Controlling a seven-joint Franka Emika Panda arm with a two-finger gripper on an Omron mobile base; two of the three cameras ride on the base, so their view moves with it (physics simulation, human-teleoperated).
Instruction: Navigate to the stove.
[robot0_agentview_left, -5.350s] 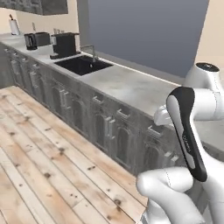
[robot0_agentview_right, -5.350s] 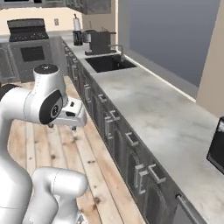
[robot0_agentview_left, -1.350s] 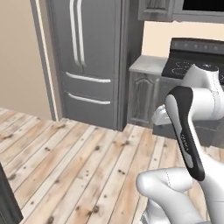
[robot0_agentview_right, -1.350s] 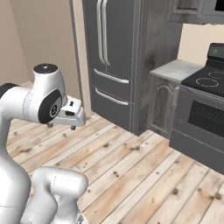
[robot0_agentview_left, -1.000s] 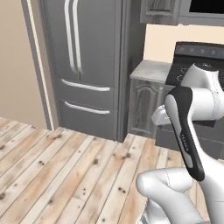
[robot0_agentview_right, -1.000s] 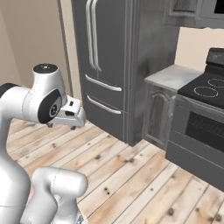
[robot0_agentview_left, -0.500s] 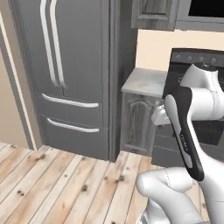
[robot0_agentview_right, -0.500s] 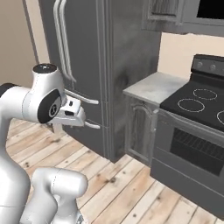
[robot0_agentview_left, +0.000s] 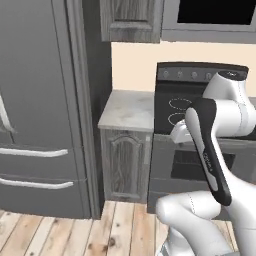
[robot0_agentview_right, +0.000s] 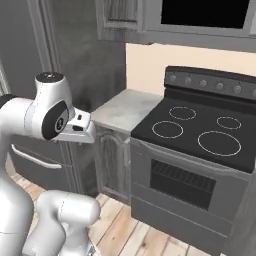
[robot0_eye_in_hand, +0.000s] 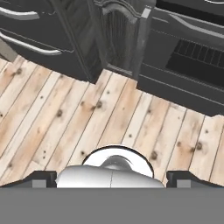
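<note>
The dark grey freestanding stove (robot0_agentview_right: 200, 150) with its black glass cooktop stands ahead, right of a narrow marble-topped grey cabinet (robot0_agentview_right: 117, 145) touching its side. Bare wooden plank floor (robot0_eye_in_hand: 109, 122) lies open before both. The hand (robot0_eye_in_hand: 112, 175) has its fingertips spread wide, released and holding nothing.

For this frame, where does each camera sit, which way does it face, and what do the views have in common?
Left base view: on the base behind the arm to its left, facing the stove, the narrow counter cabinet and the fridge.
Right base view: behind the arm's right, looking down on the cooktop; the arm's shoulder and wrist show at left.
Hand view: looks down along the gripper at the wooden floor; its finger tips sit wide apart.
Shared: all three show the stove's oven door and the cabinet.
</note>
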